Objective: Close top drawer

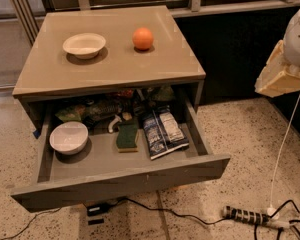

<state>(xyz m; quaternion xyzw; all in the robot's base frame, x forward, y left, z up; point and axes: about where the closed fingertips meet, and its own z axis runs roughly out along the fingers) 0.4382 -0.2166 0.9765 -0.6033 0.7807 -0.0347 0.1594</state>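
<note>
The top drawer [120,181] stands pulled far out of the grey cabinet [110,59], its plain flat front low in the view. Inside lie a white bowl [69,137], a green sponge [127,136], a snack bag [162,131] and several packets at the back. My gripper [282,76] is at the right edge of the view, a pale tan piece under the white arm, well to the right of the drawer and above the floor, apart from it.
On the cabinet top sit a white bowl [84,45] and an orange [143,38]. A power strip [247,216] and black cables [155,210] lie on the speckled floor in front. A white cable [285,144] hangs below the arm. A dark wall stands behind.
</note>
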